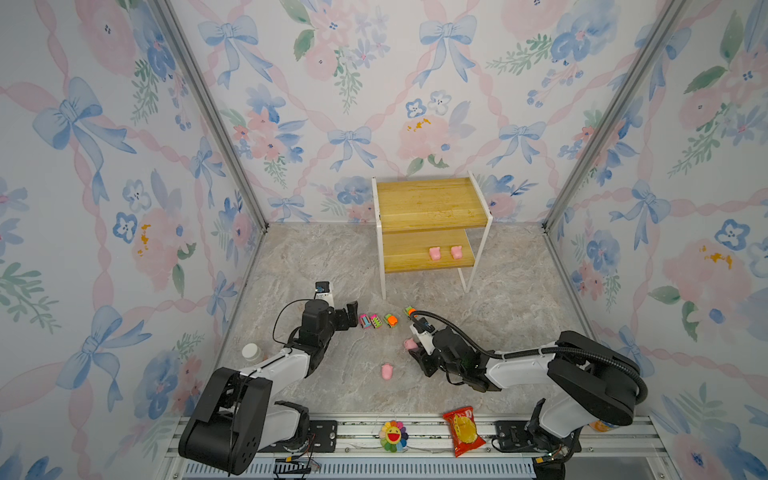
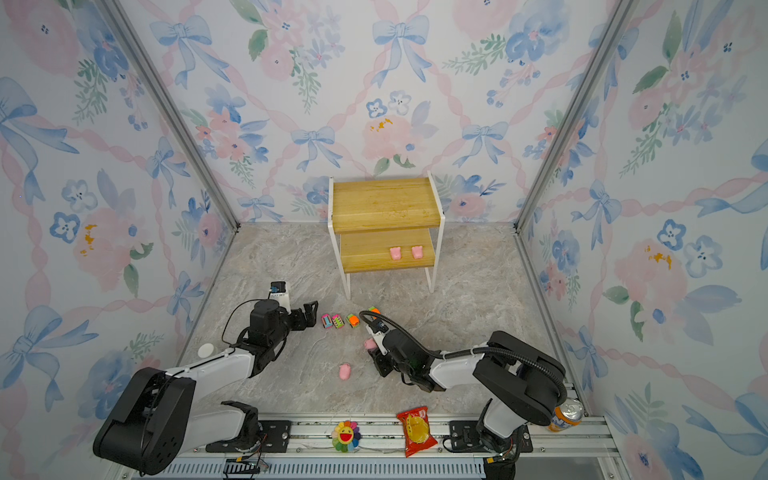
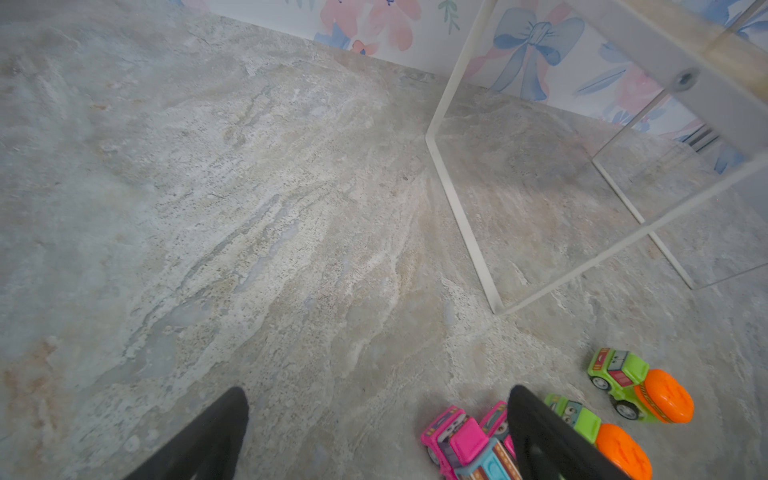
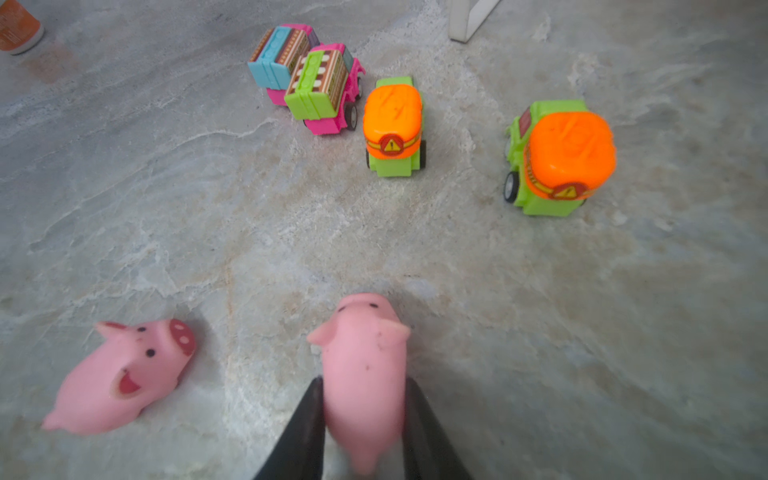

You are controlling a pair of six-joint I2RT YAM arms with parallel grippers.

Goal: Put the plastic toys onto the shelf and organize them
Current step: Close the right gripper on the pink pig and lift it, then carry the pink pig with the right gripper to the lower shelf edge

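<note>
Marbled surface (image 1: 519, 299), flowered walls: the right hand (image 4: 363, 380) grips a pink pig (image 4: 361, 340), with a second pig (image 4: 124, 374) lying close by. A third pig (image 1: 434, 253) and a fourth pig (image 1: 456, 251) sit side by side on the lower board of the shelf (image 1: 428, 199). In a row on the surface stand a teal-backed car (image 4: 278, 54), a green-backed car (image 4: 322, 87), an orange-topped car (image 4: 392, 120) and, slightly apart, a second orange-topped car (image 4: 569, 153). The left hand (image 3: 378, 395) is open and empty just beside the teal-backed car.

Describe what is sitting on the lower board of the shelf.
Two pink pigs sit side by side near the front edge of the lower board, right of its middle. The top board covers the back of the lower board, so anything there is hidden.
</note>
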